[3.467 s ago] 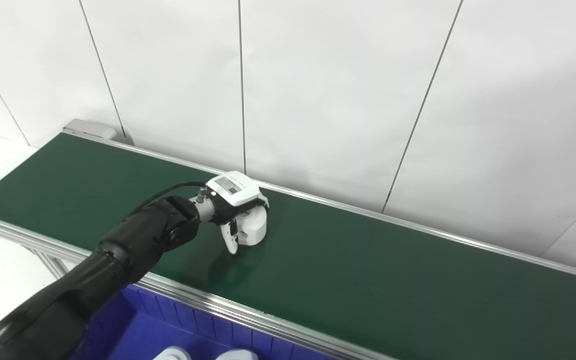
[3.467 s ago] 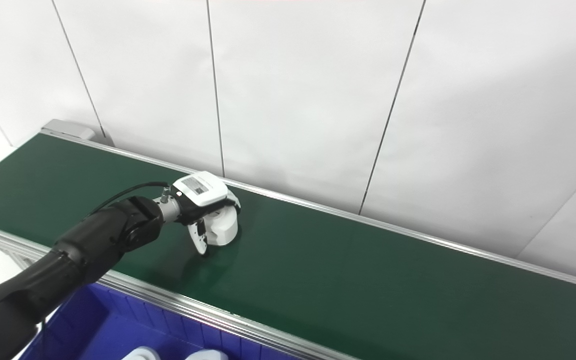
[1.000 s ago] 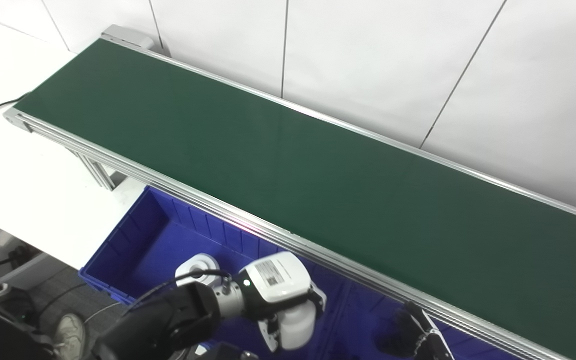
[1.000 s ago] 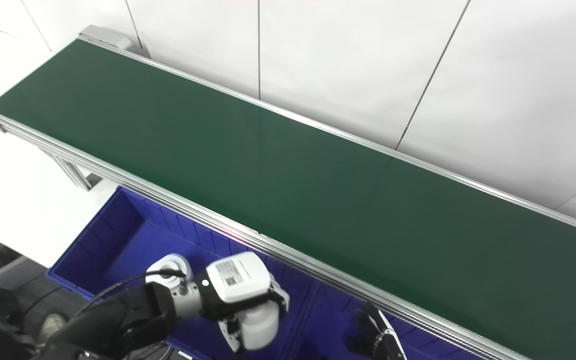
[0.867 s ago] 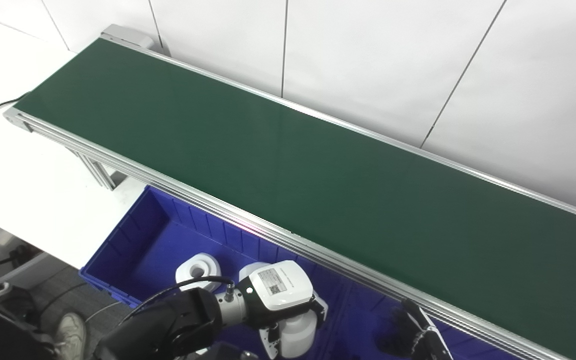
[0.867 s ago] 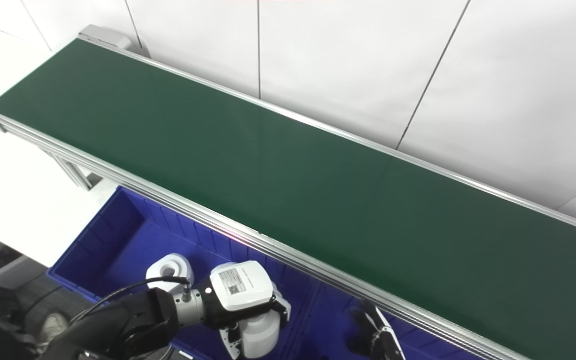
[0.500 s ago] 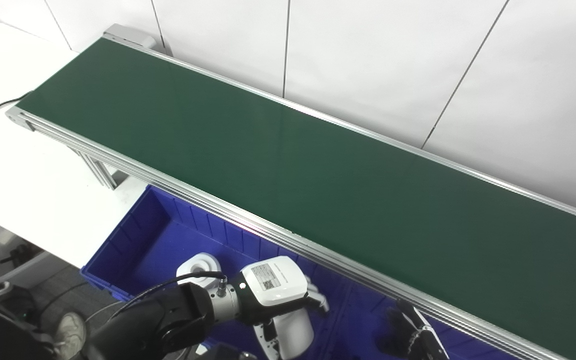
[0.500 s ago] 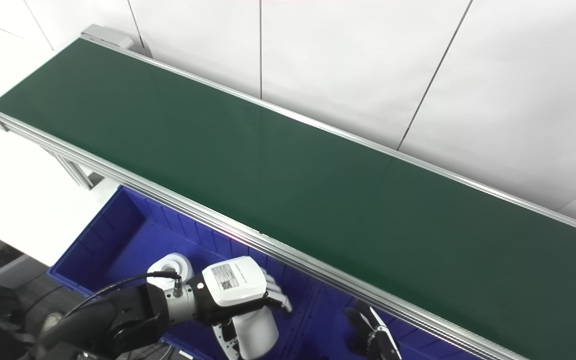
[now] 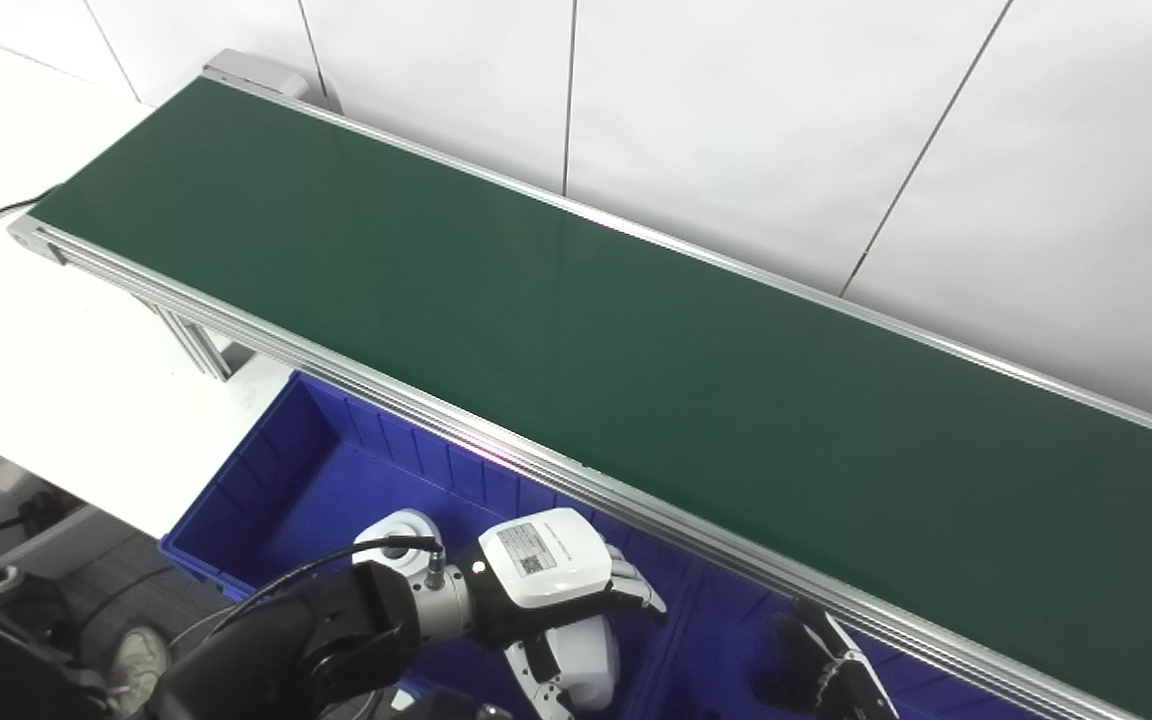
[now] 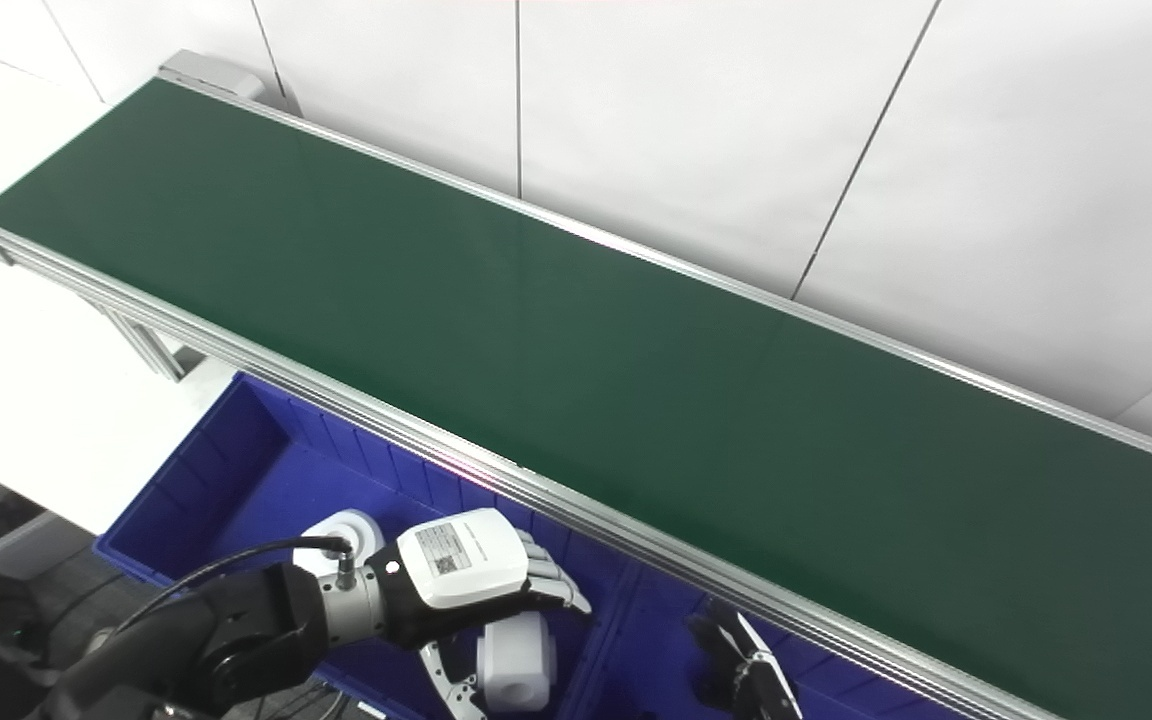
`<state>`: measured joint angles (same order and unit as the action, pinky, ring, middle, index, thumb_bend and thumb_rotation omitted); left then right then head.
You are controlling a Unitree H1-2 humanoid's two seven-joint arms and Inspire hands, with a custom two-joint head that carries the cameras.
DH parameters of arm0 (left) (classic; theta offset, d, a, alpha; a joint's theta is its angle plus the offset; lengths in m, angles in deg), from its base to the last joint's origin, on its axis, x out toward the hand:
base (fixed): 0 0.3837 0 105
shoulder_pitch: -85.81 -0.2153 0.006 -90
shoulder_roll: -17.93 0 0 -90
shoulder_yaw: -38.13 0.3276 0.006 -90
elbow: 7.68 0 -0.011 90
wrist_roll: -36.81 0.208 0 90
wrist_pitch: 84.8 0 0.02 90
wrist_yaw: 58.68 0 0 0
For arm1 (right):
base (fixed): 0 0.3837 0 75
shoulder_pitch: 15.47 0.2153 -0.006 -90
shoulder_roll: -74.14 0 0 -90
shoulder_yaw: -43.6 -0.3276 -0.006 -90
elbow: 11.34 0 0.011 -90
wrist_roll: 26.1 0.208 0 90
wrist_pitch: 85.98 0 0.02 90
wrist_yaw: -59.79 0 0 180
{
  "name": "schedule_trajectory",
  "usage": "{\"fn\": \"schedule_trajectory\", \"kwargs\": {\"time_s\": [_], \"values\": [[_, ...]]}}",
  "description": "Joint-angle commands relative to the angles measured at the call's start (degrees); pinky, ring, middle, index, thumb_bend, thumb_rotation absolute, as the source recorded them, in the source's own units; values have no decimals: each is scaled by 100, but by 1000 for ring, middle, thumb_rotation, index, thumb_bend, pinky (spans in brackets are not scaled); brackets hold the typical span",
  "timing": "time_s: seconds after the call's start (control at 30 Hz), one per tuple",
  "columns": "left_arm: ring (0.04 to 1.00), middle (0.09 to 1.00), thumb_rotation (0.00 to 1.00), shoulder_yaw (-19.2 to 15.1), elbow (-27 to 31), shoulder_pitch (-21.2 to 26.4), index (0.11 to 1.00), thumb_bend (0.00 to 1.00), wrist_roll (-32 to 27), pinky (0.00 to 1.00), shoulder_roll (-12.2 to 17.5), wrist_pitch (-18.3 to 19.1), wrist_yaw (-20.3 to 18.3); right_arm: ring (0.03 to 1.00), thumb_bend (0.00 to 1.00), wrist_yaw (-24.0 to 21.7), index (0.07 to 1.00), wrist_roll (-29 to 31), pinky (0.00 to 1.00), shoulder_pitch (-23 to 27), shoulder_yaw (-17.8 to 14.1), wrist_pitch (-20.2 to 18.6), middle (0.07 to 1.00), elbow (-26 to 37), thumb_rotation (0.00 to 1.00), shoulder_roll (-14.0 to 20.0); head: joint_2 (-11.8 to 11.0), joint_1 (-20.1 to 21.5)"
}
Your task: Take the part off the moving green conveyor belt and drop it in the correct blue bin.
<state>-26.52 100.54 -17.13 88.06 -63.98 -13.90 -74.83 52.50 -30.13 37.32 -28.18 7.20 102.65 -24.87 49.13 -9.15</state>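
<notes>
You are looking down along the green belt (image 9: pixel 636 350), which is running bare from upper left to lower right against the white wall panels (image 9: pixel 736 120). Below its metal rail, the blue bin (image 9: pixel 276 490) is sitting open, and your left hand (image 9: pixel 561 585) is hovering over its right part with the fingers (image 10: pixel 556 580) spread out and pointing toward the rail, gripping nothing. The white part (image 10: pixel 514 660) is lying in the bin just under that hand, apart from the fingers, with the thumb hanging down beside it on the left. Another white part (image 9: pixel 396 530), round with a hole in the middle, is resting in the same bin to the left, partly hidden behind the black cable and the wrist of your left arm. A divider wall is standing in the blue plastic right of the hand, and beyond it your right hand (image 10: pixel 741 670) is showing as a dark shape at the bottom edge; you cannot tell whether it is spread or closed, since too little of it is in view. A white table (image 9: pixel 26 350) is lying to the left of the bin, below the belt's end.
</notes>
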Motion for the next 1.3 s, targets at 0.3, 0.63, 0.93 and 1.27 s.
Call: {"fn": "schedule_trajectory", "kwargs": {"time_s": [0.3,0.63,0.93,1.27], "values": [[822,863,774,-549,1216,-1260,874,770,-3330,707,-1710,443,1082,885,902,656,894,-513,878,-177,-22,619,869,-154,1000,-591,90,1348],[1000,1000,828,-1210,-1129,-714,1000,813,-4609,995,-1165,-674,688,892,874,1869,905,-1607,894,36,394,1074,912,-1001,1000,-1739,144,3985],[1000,1000,837,-1214,-1347,-376,1000,820,-4944,1000,-922,-779,414,905,848,2245,903,-1705,928,350,568,1125,924,-1351,1000,-1877,203,4387],[994,1000,839,-1137,-971,-383,1000,849,-4563,947,-1195,-778,660,893,880,2153,897,-1478,878,334,431,1255,918,-986,1000,-1561,432,3776]]}}
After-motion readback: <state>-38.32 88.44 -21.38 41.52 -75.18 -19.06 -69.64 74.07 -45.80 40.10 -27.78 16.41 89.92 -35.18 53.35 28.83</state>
